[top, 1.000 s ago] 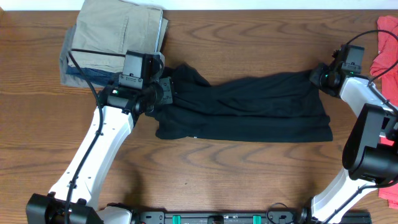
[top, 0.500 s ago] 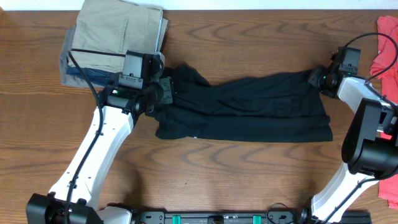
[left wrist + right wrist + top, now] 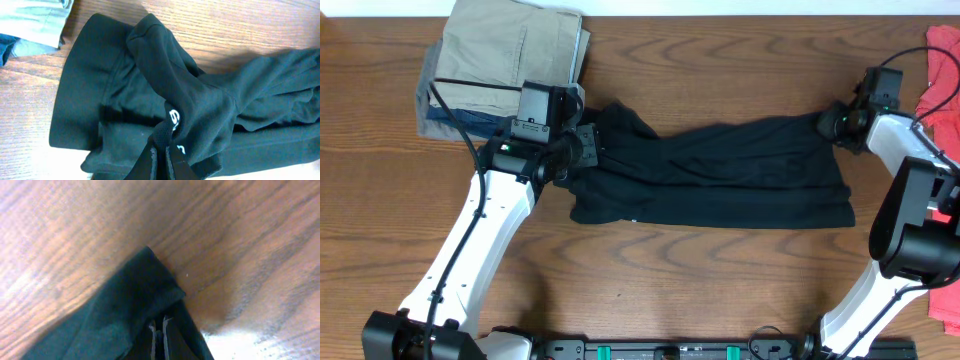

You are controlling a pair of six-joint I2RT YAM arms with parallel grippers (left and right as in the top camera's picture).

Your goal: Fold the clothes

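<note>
Showing white print (image 3: 174, 118) on a raised fold in the left wrist view, the black shirt (image 3: 720, 175) is carrying two small rounded characters there, too creased to read. A tiny white speck is also showing near its 6 o'clock edge in the overhead view; it cannot be read either.

The shirt is lying bunched on the wooden table (image 3: 720, 285), around the middle and toward 3 o'clock, with its long axis running 9 to 3 o'clock. Its 9 o'clock end is rising into a rumpled peak, and its 3 o'clock end is spreading flatter and wider toward 5 o'clock.

The left gripper (image 3: 588, 146) is sitting at the shirt's 9 o'clock end, fingers pressed together and pinching the fold just under the print. The right gripper (image 3: 826, 122) is sitting at the shirt's 2 o'clock corner, fingers nearly touching and clamping the dark fabric of that corner, as the right wrist view shows.

A folded khaki garment (image 3: 515, 45) is resting at 10 o'clock on top of a blue-grey garment (image 3: 428, 100), just beside the shirt's peak. A red garment (image 3: 945, 70) is lying at the 3 o'clock table edge, apart from the shirt.
</note>
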